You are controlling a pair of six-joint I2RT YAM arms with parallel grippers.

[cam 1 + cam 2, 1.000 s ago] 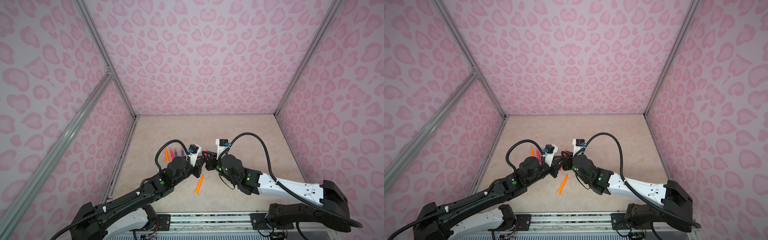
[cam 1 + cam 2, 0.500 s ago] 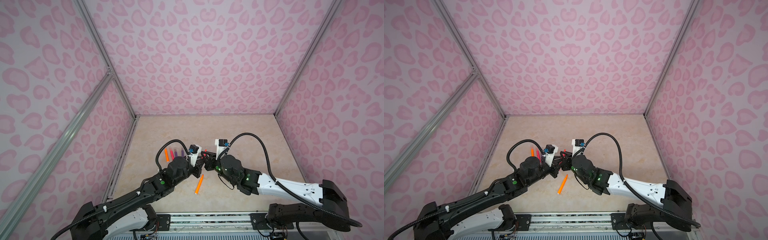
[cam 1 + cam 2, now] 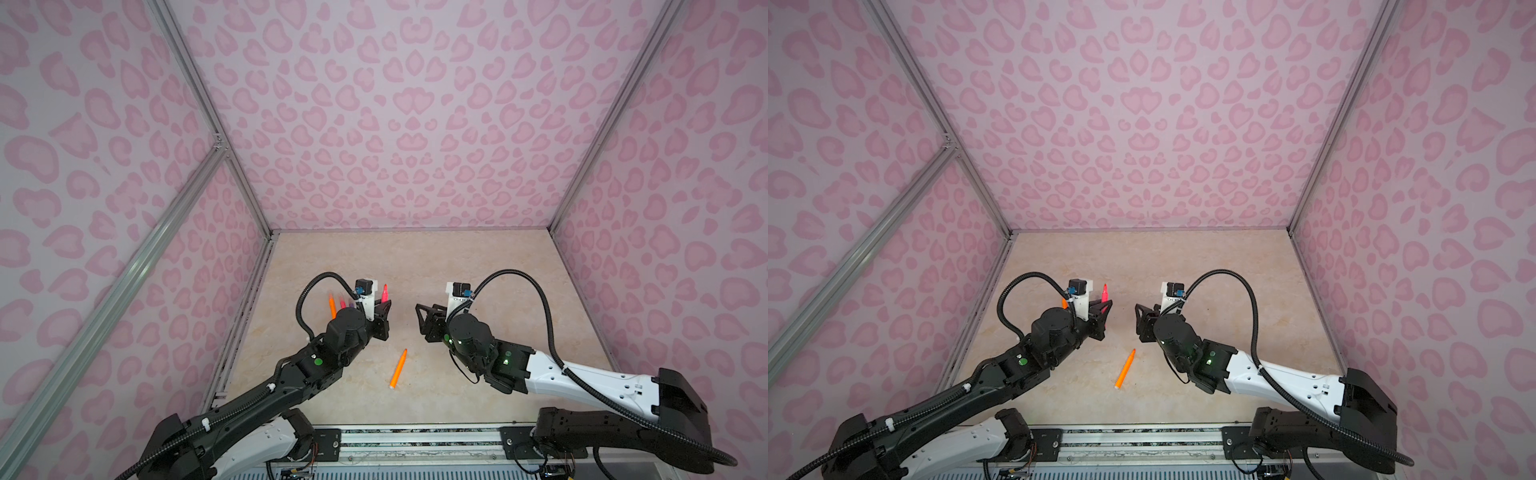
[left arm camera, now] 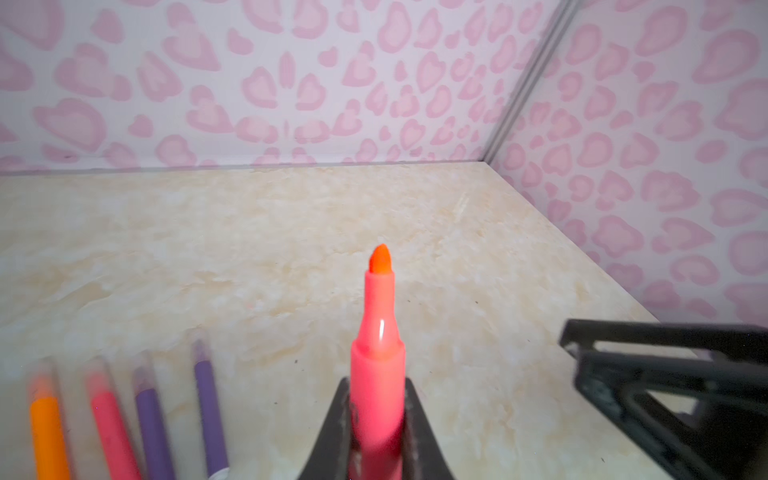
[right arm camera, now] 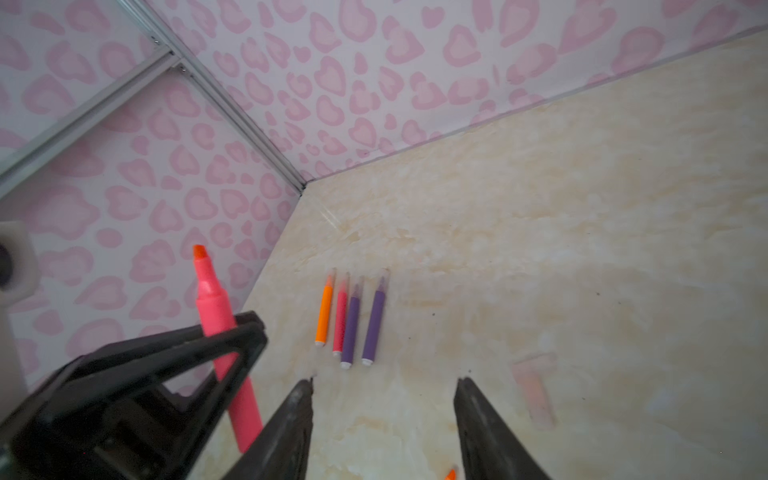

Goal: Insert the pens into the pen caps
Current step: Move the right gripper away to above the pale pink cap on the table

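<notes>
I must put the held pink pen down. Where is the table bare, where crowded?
Bare: the table's far strip along the back wall and its right side. Crowded: the four-pen row near the left wall, the orange pen between the arms.

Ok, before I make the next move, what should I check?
1. Left gripper shut on pink pen: ok.
2. Pink pen's tip capped: not ok, bare.
3. Right gripper holding a cap: not ok, open, empty.
4. Faint blurred shape on the table is a cap: cannot tell.
5. Row of four pens capped: ok.
6. Loose orange pen clear of both arms: ok.
</notes>
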